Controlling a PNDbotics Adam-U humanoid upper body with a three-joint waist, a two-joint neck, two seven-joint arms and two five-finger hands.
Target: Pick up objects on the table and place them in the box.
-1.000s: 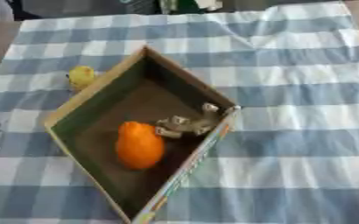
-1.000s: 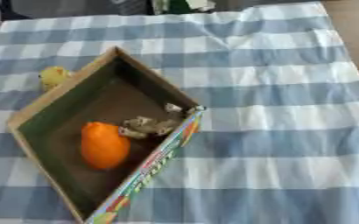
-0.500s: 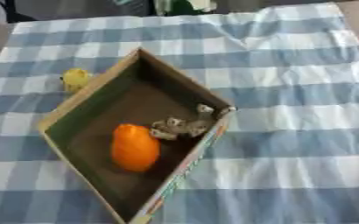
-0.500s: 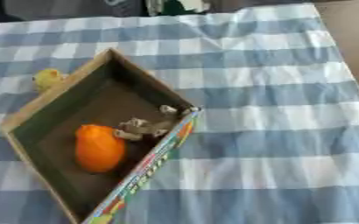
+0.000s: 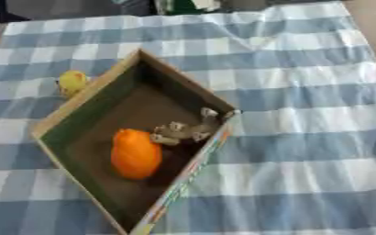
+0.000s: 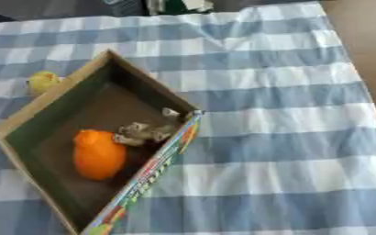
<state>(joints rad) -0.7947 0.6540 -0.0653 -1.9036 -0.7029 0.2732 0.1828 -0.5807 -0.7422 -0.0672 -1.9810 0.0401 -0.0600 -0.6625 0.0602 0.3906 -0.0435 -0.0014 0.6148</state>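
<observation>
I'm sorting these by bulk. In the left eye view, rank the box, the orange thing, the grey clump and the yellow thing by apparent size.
1. box
2. orange thing
3. grey clump
4. yellow thing, partly hidden behind the box wall and farther off, so its rank against the clump is unsure.

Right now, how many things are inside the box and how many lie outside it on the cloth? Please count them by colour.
Orange, in the box: 1, the orange object
Pale grey-beige, in the box: 1, the small lumpy object
Yellow, on the checked cloth outside the box's left wall: 1, the yellow object
Total: 3
</observation>
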